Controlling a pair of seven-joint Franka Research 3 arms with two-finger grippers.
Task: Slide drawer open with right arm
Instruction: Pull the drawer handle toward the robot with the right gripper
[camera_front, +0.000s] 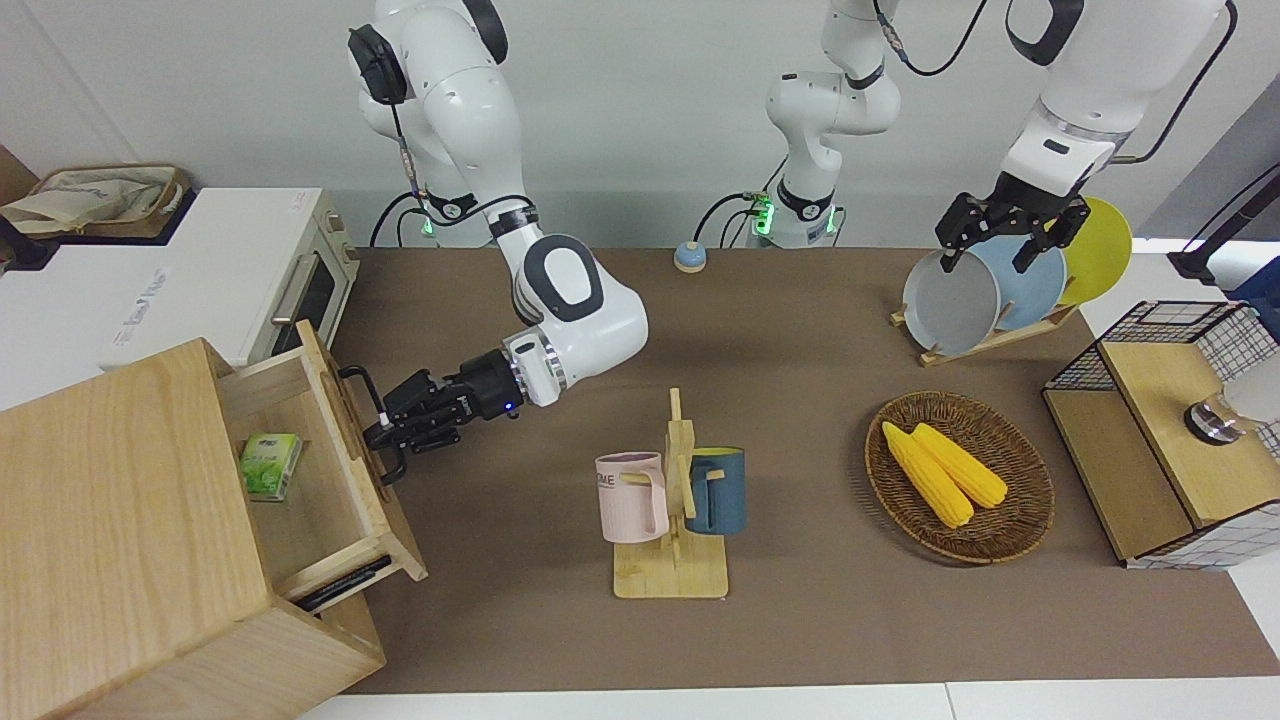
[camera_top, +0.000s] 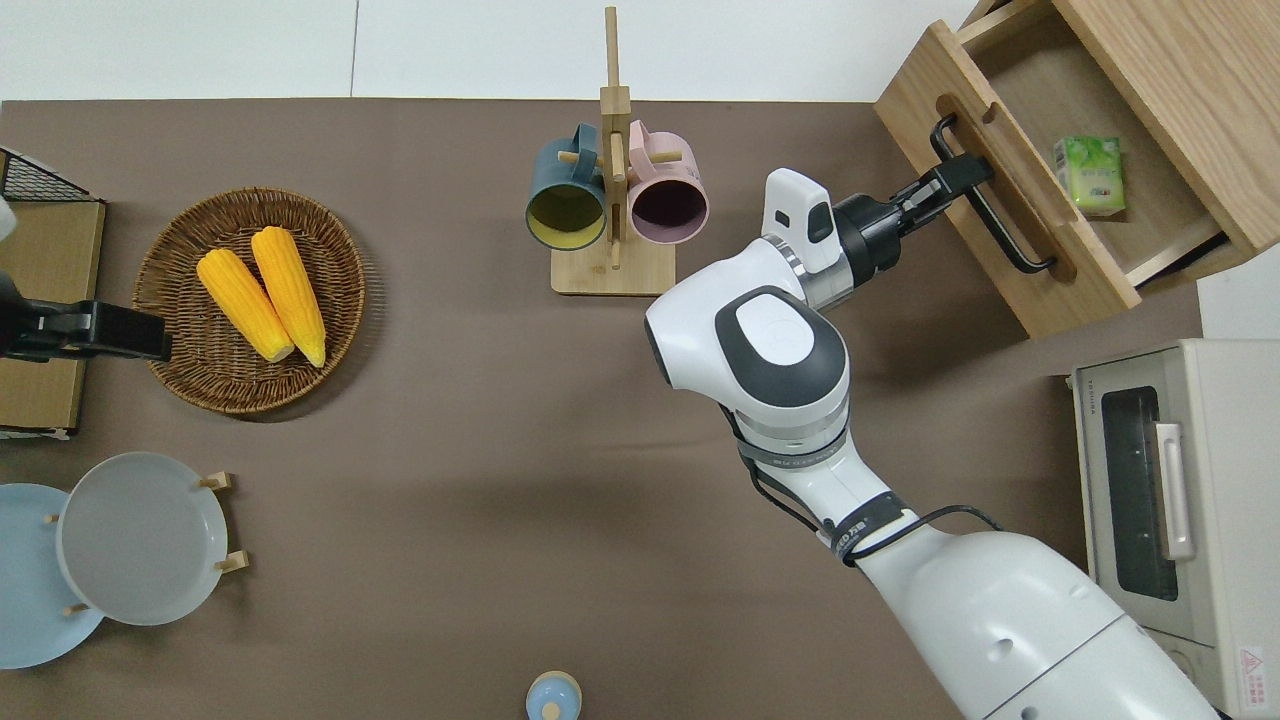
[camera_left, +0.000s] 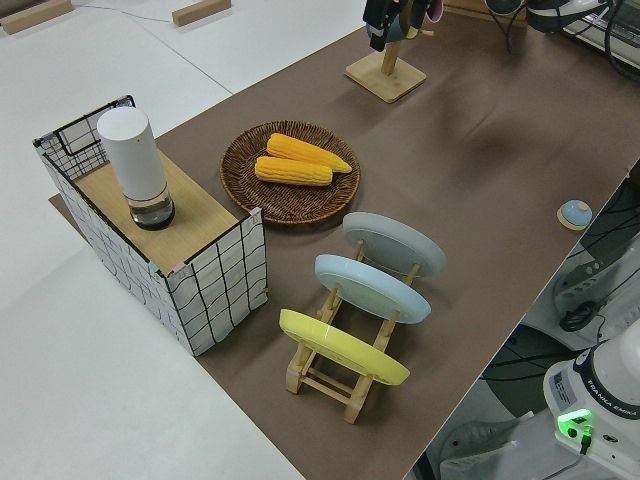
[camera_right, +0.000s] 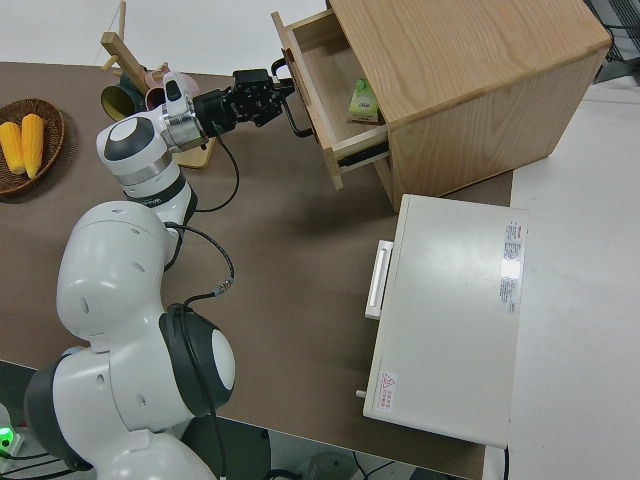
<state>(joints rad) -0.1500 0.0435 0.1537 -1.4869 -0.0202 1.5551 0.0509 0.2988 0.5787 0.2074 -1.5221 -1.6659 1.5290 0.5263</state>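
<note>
The light-wood drawer (camera_front: 318, 505) stands pulled out of its large wooden box (camera_front: 110, 520) at the right arm's end of the table. A green packet (camera_front: 270, 465) lies inside it. My right gripper (camera_front: 382, 435) reaches sideways to the drawer front (camera_top: 1010, 200) and is shut on the black bar handle (camera_top: 1005, 235), near the end of the bar farther from the robots. The right side view shows the same grip (camera_right: 282, 98) on the open drawer (camera_right: 325, 85). My left arm is parked, with its gripper (camera_front: 992, 252) open.
A white toaster oven (camera_front: 220, 270) stands beside the box, nearer to the robots. A mug rack (camera_front: 675, 500) with two mugs is at mid-table. A basket (camera_front: 1030, 490) of corn, a plate rack (camera_front: 990, 290) and a wire-mesh box (camera_front: 1170, 430) are at the left arm's end.
</note>
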